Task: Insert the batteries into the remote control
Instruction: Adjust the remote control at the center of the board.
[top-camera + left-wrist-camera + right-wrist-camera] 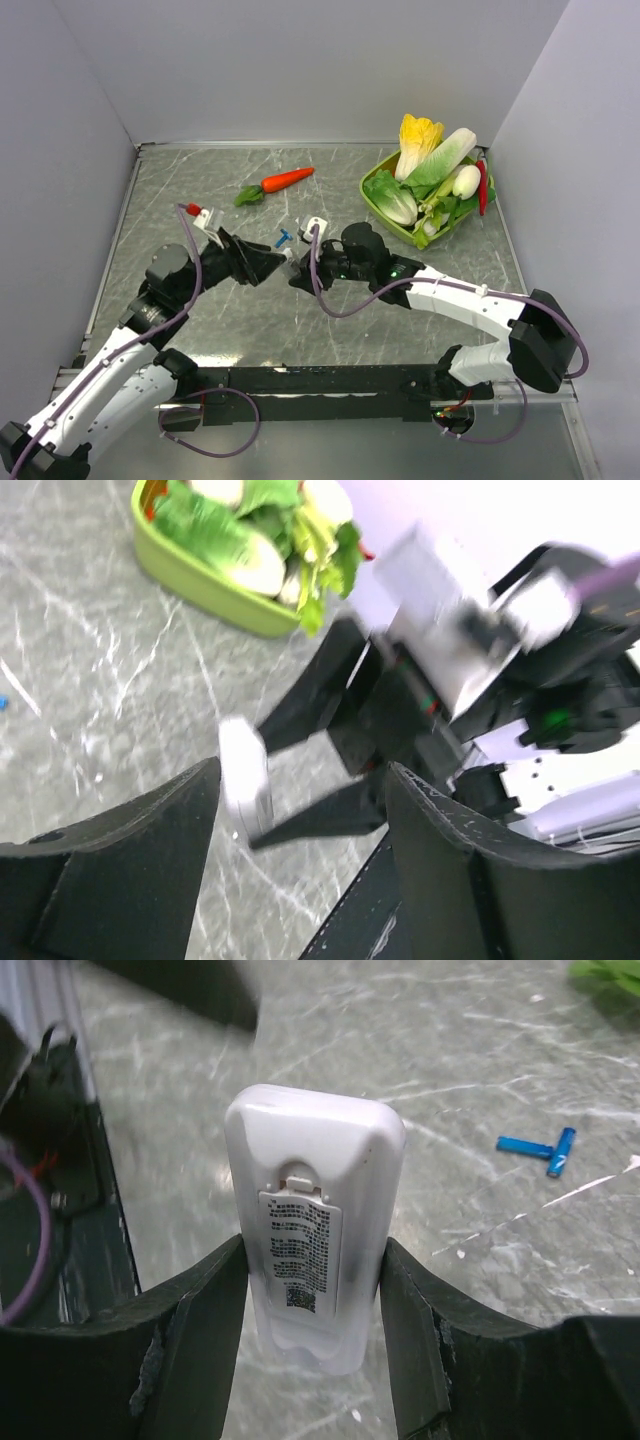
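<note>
Right fingers (205,1310) clamp the remote control (315,1260), label side showing; left fingers (140,840) stand released beside it; blue batteries (540,1147) lie on the tabletop (300,330).

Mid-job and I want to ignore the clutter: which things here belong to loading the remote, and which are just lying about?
For the job: remote control, gripped in the right claw; two blue batteries, lying loose; left claw, open.
Lying about: carrot; green basket of vegetables.
</note>
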Robot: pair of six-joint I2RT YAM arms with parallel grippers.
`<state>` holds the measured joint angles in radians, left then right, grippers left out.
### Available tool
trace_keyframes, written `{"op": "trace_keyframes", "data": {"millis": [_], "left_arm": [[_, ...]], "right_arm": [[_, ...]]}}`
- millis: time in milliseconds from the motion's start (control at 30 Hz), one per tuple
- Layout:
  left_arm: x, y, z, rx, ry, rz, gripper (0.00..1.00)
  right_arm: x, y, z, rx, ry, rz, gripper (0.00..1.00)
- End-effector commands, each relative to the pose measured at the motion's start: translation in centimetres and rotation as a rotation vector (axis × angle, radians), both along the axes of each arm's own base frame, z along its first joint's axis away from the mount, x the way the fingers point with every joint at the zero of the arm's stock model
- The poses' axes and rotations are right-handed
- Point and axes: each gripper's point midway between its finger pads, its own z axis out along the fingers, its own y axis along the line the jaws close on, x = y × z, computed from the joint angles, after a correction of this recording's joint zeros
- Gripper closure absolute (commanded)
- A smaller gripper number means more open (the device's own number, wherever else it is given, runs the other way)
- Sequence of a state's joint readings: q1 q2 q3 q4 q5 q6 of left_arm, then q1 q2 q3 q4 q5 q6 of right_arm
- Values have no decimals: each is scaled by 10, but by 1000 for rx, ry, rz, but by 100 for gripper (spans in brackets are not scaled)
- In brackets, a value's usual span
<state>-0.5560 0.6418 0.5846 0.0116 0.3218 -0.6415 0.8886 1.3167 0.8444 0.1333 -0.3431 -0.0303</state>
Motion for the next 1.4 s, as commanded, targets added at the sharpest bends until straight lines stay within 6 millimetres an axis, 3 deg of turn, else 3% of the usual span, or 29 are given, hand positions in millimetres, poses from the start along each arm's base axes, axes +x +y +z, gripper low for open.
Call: {"op": "trace_keyframes", "data": {"millis": [0, 133, 167, 233, 400, 600, 733, 833, 1000, 1233, 1333, 1367], "left_arm": [[1, -5, 24, 6, -41, -86, 28], [3, -3, 12, 81, -53, -213, 23], [-10, -7, 15, 77, -87, -313, 21], [-8, -3, 12, 113, -142, -341, 16], [-29, -5, 12, 138, -235, -517, 9], [-28, -4, 6, 183, -297, -533, 6], [-41, -4, 7, 237, -443, -568, 3], [-43, -5, 10, 249, -522, -564, 4], [-35, -10, -5, 211, -400, -505, 9], [-34, -16, -16, 194, -377, -469, 15], [-31, -18, -16, 171, -340, -445, 20], [-30, -19, -16, 164, -323, -434, 27]], "right_arm": [[-22, -1, 25, 48, -126, 202, 91], [-35, -5, 23, 49, -163, 297, 90], [-37, -6, 25, 50, -176, 310, 89], [-42, -8, 24, 41, -193, 340, 88], [-48, -13, 31, 32, -234, 381, 88], [-48, -16, 35, 19, -280, 398, 88], [-47, -14, 36, 6, -281, 406, 87], [-43, -12, 38, 1, -276, 396, 87], [-32, -11, 43, 8, -275, 323, 88], [-28, -9, 45, 13, -292, 300, 89], [-23, -8, 44, -4, -277, 268, 90], [-22, -7, 44, -7, -272, 256, 91]]}}
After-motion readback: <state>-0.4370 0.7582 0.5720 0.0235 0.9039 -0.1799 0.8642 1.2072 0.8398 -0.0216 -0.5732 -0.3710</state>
